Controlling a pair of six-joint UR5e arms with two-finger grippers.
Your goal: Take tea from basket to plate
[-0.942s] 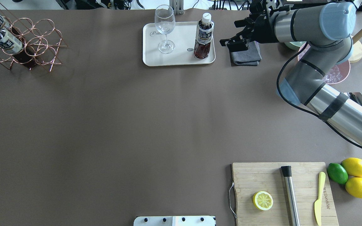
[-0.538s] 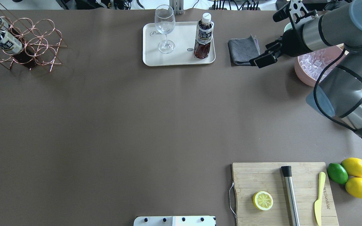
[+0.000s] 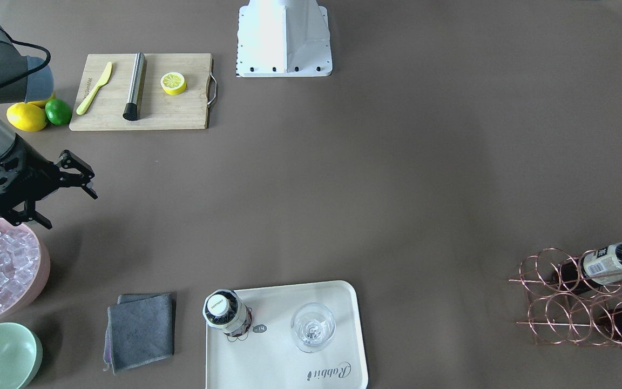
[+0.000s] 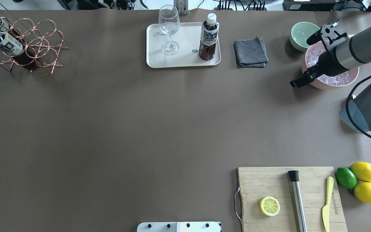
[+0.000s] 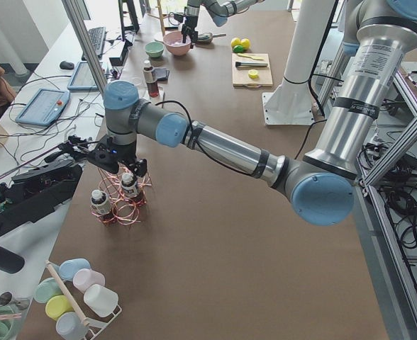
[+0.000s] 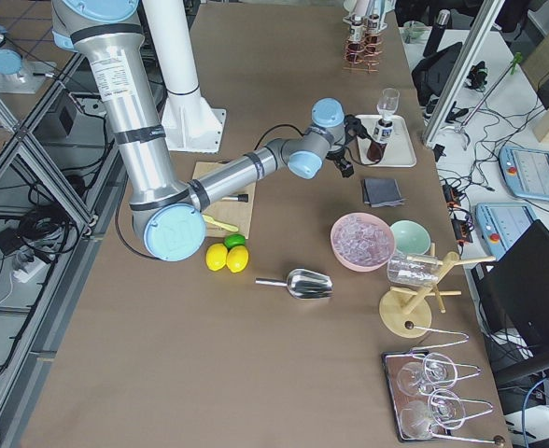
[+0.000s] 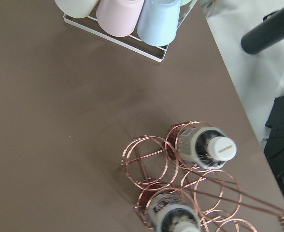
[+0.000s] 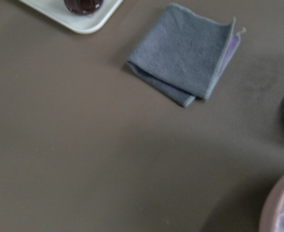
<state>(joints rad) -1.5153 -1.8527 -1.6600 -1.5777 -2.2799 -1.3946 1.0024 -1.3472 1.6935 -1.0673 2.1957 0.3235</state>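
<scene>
At the far left of the desk (image 4: pixel 140 129), hanging the left hand (image 5: pixel 118 164) right above the basket (image 4: pixel 40 48) and the two other bottles (image 4: pixel 3 42) standing in its ring cells, white caps up; its fingers are spread. Moving rightward to mid-desk, finding the tea (image 4: pixel 208 40) standing upright at the right end of the plate (image 4: pixel 185 61), out of the basket, sharing the plate with a stemmed glass (image 4: pixel 169 29) and sitting well apart from both hands. Passing a folded grey cloth (image 4: pixel 251 51) lying just right of the plate. Farther right, holding the right hand (image 4: pixel 298 82) off the desk beside a pink bowl of ice (image 4: pixel 333 87), fingers spread and gripping nothing, with the tea well off to its left.
</scene>
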